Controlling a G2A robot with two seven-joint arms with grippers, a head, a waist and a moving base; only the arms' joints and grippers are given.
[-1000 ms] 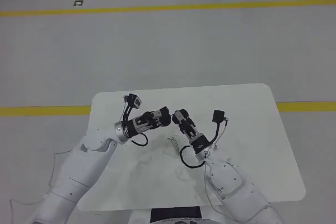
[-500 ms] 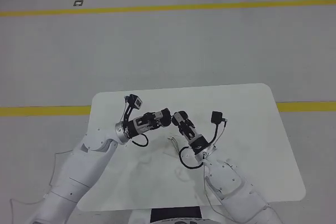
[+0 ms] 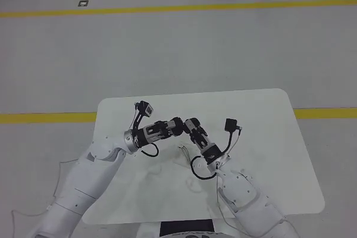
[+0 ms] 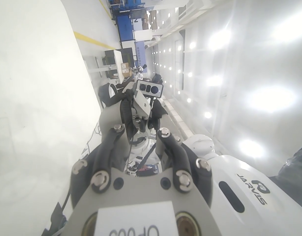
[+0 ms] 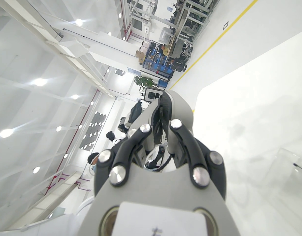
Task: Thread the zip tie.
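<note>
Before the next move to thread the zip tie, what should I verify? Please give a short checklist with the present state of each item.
1. Left end effector above the table: ok.
2. Right end effector facing it, close by: ok.
3. Zip tie seen between the two: cannot tell.
4. Tail lined up with the head: cannot tell.
5. Either end effector holding the tie: cannot tell.
</note>
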